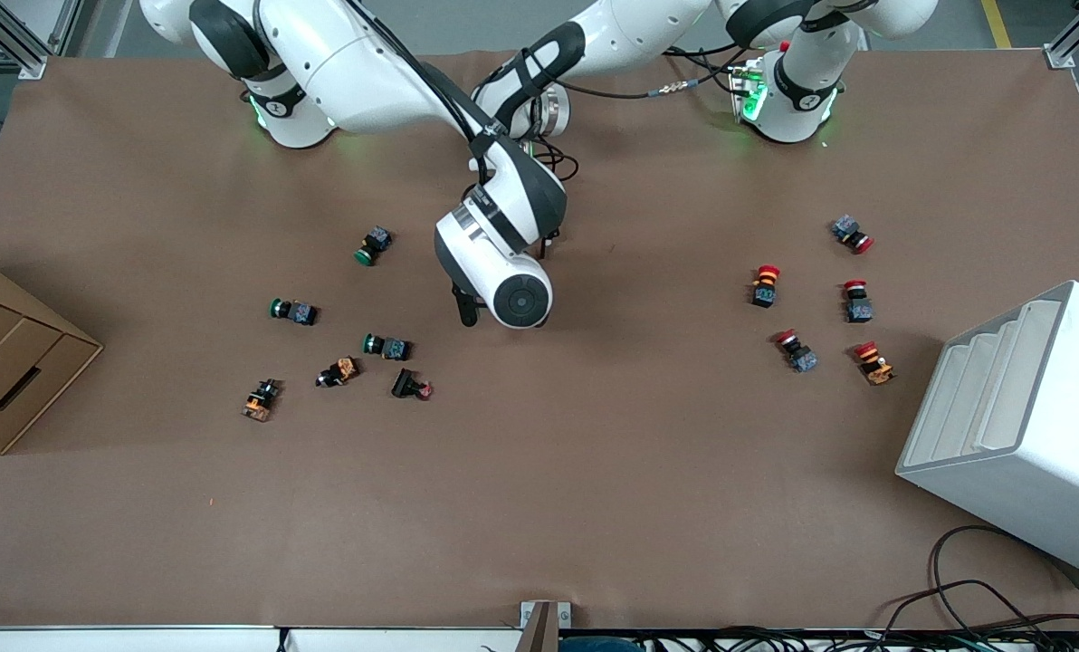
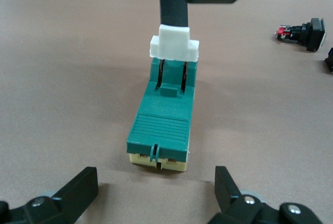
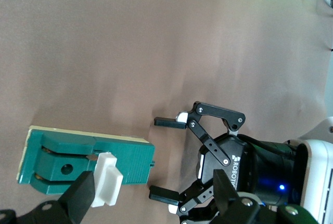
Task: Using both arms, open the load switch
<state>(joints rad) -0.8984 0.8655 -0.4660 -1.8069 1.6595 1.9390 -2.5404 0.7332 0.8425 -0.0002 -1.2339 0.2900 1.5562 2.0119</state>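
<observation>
The load switch (image 2: 165, 117) is a dark-green oblong block lying flat on the brown table, with a white lever (image 2: 174, 43) at one end. My left gripper (image 2: 156, 185) is open at the block's other end, and the block lies just outside its fingers. In the right wrist view the load switch (image 3: 88, 161) shows its white lever (image 3: 106, 180) between the wide-apart fingers of my right gripper (image 3: 153, 195), against one finger (image 3: 78, 198). The right gripper is open. In the front view my right arm's hand (image 1: 503, 272) hides the switch and the left gripper.
Green-capped push buttons (image 1: 375, 244) and orange-bodied ones (image 1: 338, 371) lie toward the right arm's end. Several red-capped push buttons (image 1: 765, 285) lie toward the left arm's end. A cardboard box (image 1: 14, 371) and a white rack (image 1: 1019, 426) stand at the table's two ends.
</observation>
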